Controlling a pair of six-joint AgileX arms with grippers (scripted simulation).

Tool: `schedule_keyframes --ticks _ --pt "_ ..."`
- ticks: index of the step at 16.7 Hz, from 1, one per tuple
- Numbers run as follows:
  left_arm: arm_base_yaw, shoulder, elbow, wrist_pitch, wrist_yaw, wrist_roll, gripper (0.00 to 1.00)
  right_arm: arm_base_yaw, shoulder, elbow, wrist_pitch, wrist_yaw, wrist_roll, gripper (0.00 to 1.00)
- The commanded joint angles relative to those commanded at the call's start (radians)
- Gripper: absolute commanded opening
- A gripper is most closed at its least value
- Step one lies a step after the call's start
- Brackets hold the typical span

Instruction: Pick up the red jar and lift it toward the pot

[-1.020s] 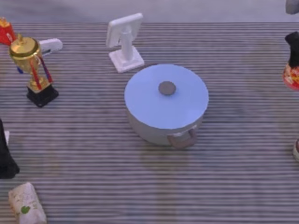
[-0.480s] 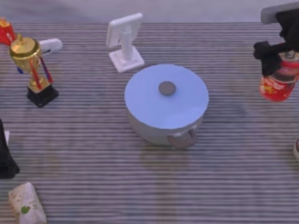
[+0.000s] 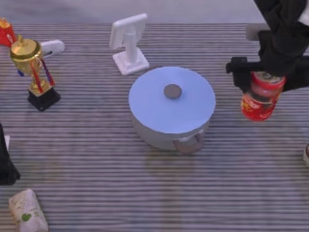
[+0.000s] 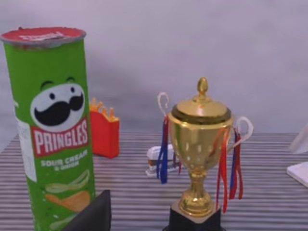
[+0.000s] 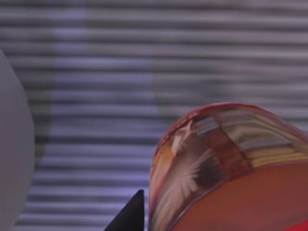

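The red jar (image 3: 259,102) hangs above the table just right of the pot (image 3: 153,112), tilted, red lid up. My right gripper (image 3: 264,80) is shut on the jar at its lid and neck, coming in from the far right. In the right wrist view the jar's printed label (image 5: 226,163) fills the near side, one dark fingertip (image 5: 133,215) lies beside it, and the pot's grey wall (image 5: 12,144) shows at the edge. The pot stands mid-table with its pale lid, dark knob (image 3: 172,91) and brownish handle (image 3: 189,143). My left gripper (image 3: 6,164) is parked at the table's left edge.
A gold trophy (image 3: 32,67) and a red fries pack (image 3: 6,30) stand at the far left, a white stand (image 3: 128,42) behind the pot. A pale pack (image 3: 27,210) lies at the front left. A green Pringles can (image 4: 50,125) rises close to the left wrist.
My right gripper has carried the red jar leftward from the table's right edge to just beside the pot. The left arm and the pot have not moved.
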Motion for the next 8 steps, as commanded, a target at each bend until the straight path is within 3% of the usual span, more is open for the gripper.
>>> schedule_keyframes --ticks 8 --pt "0.0 0.0 0.0 0.0 0.0 0.0 1.0 0.004 0.016 -0.028 0.04 0.001 0.013 0.0"
